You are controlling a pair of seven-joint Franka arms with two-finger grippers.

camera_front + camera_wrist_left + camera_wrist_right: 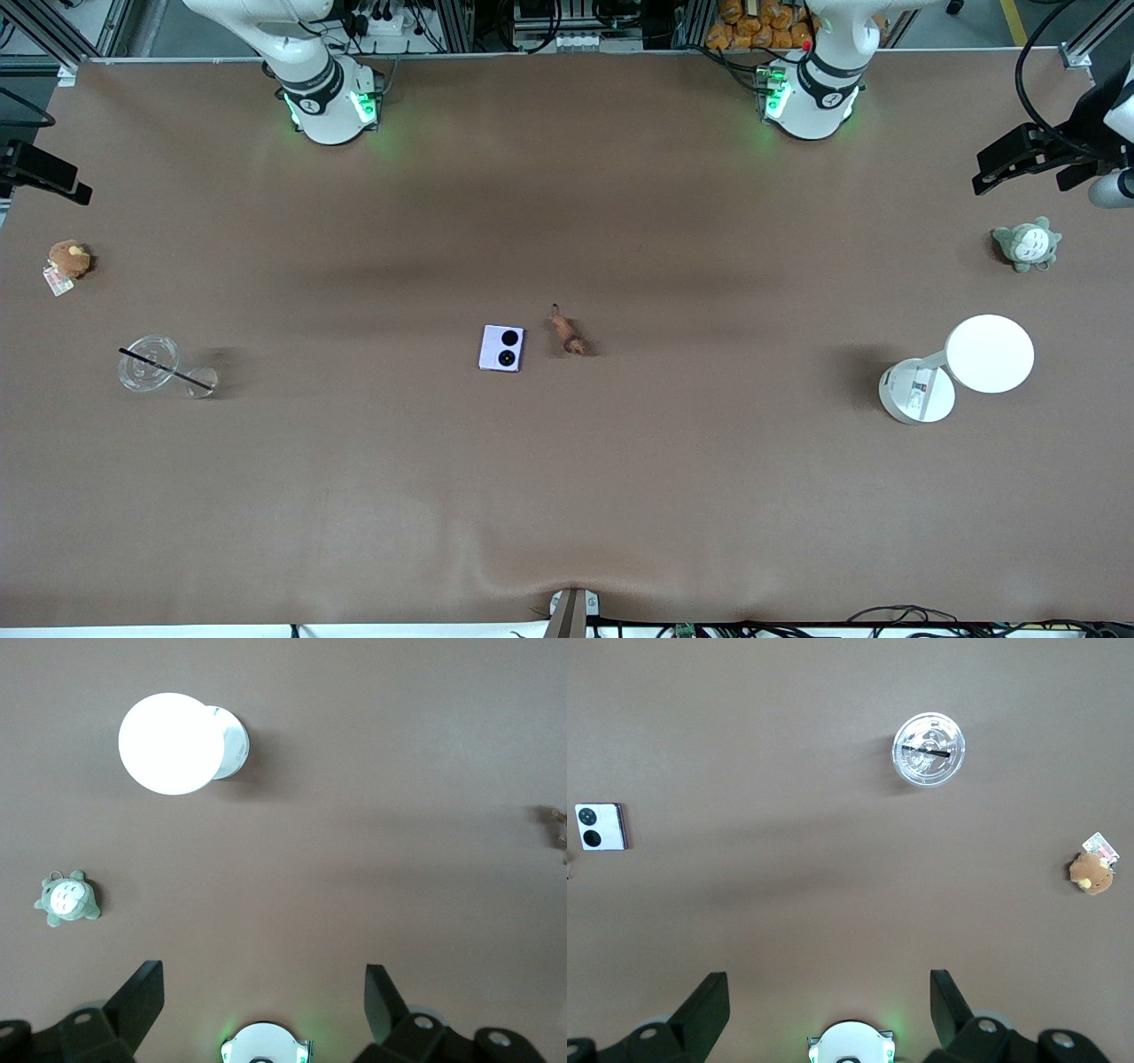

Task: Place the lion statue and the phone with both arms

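lion statue: cut by left wrist view's 3 o'clock edge (legs only) | left claw, right claw: bodies cropped at 6 o'clock

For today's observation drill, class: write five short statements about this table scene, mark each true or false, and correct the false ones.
1. The phone lies beside the lion statue. True.
2. The left hand holds the lion statue. False: its fingers are open and empty.
3. The right hand is open. True.
4. The phone shows two black circles. True.
5. The grey-green plush sits on the phone. False: it sits near the left arm's end of the table.
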